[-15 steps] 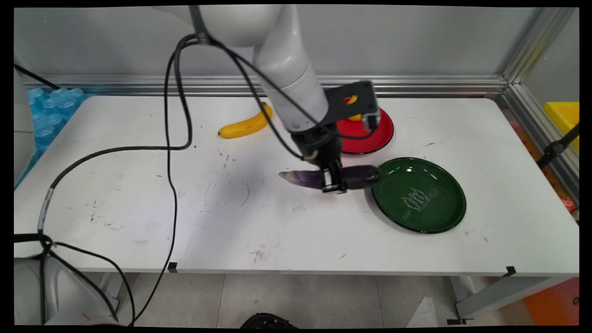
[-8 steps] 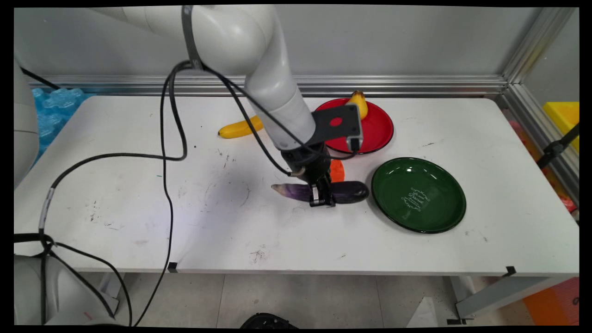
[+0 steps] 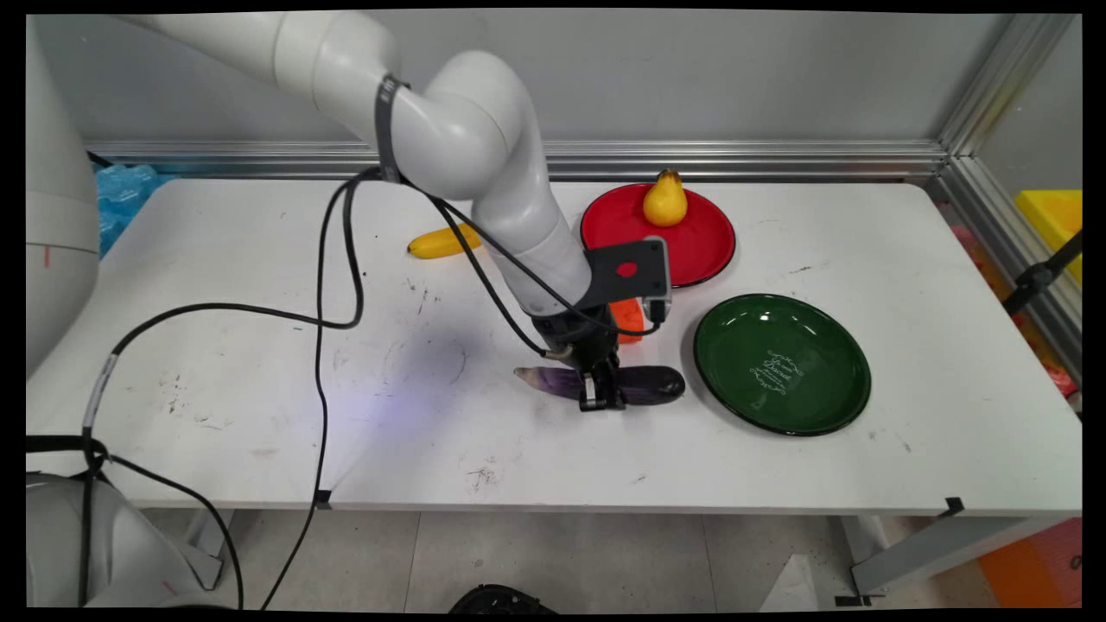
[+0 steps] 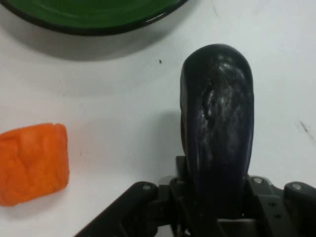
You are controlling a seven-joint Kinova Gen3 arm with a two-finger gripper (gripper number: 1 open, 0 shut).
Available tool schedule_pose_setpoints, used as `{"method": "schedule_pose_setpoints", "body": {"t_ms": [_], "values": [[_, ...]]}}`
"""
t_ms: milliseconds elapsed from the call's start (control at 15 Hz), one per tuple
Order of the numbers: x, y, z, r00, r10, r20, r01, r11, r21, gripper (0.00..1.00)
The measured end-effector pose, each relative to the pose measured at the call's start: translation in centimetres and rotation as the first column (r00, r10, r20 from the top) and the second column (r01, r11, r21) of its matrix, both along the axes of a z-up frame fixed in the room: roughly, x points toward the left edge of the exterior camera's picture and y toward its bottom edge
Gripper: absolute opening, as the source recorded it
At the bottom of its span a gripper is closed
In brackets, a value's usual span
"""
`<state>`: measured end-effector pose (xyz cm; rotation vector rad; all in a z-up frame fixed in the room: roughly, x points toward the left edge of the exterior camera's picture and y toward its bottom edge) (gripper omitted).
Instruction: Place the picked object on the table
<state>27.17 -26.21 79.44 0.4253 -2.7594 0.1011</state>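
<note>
My gripper (image 3: pixel 602 393) is shut on a dark purple eggplant (image 3: pixel 644 383), gripping it about its middle, low over the white table (image 3: pixel 259 389). The eggplant lies level, pale stem end to the left, dark blunt end toward the green plate (image 3: pixel 782 363). In the hand view the eggplant (image 4: pixel 217 128) runs up from between the fingers, with the green plate's rim (image 4: pixel 89 22) at the top. An orange block (image 3: pixel 628 320) sits just behind the gripper; in the hand view the orange block (image 4: pixel 32 163) is at the left.
A red plate (image 3: pixel 691 242) at the back holds a yellow pear (image 3: pixel 664 201). A banana (image 3: pixel 441 242) lies at the back, left of the arm. Black cables (image 3: pixel 328 285) hang from the arm over the table's left half.
The gripper has carried the eggplant down and toward the near side, away from the green plate's rim. The arm's shift uncovered the pear and the orange block.
</note>
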Motion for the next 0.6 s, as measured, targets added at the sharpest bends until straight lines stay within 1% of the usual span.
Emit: {"method": "schedule_pose_setpoints", "body": {"t_ms": [133,200,400,600], "values": [[-0.35,-0.23,-0.89,1.0,-0.006,-0.01,0.006,1.0,0.0,0.0],[-0.54,-0.33,-1.23,1.0,-0.01,-0.017,0.01,1.0,-0.001,1.0],[-0.87,-0.58,-1.46,0.999,-0.019,-0.031,0.019,1.0,-0.009,1.0],[-0.84,-0.58,-0.7,0.999,-0.027,-0.042,0.027,1.0,-0.016,1.0]]}}
